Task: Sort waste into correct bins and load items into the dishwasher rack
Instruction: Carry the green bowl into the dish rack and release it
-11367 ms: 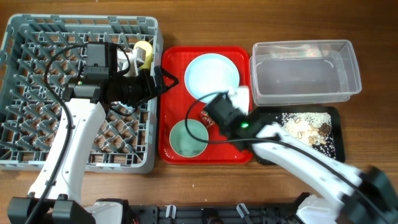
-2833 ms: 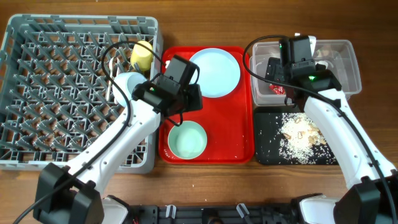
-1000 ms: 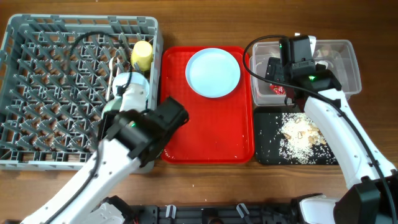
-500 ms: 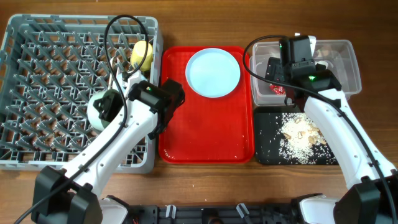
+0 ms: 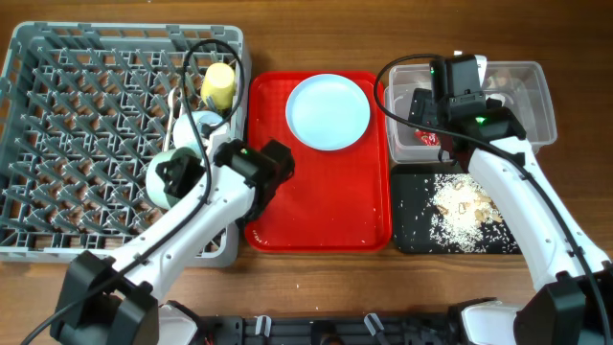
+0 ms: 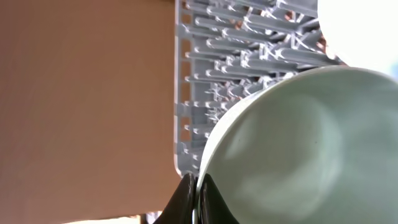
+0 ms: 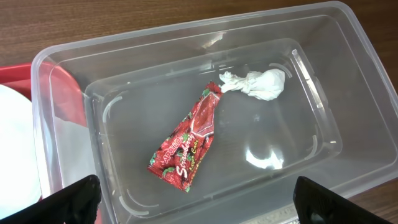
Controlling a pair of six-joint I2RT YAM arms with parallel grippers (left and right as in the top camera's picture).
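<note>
My left gripper point(image 6: 198, 198) is shut on the rim of the pale green bowl point(image 6: 298, 143), which is tipped on edge. In the overhead view the bowl point(image 5: 170, 178) hangs over the right side of the grey dishwasher rack point(image 5: 86, 105). A yellow cup point(image 5: 219, 84) and white cutlery point(image 5: 178, 107) sit in the rack. The light blue plate point(image 5: 329, 112) lies on the red tray point(image 5: 326, 211). My right gripper point(image 7: 199, 202) stands open above the clear tub point(image 7: 348, 74), which holds the red wrapper point(image 7: 189, 140) and the white tissue point(image 7: 258, 84).
A black tray point(image 5: 407, 230) with crumbly food scraps point(image 5: 462, 206) lies in front of the clear tub point(image 5: 536, 72). Brown table runs along the front edge and left of the rack point(image 6: 236, 56). A few crumbs lie on the red tray.
My left arm has carried the bowl off the red tray to the left and now holds it over the rack's right side. The right arm has moved up and over the tub.
</note>
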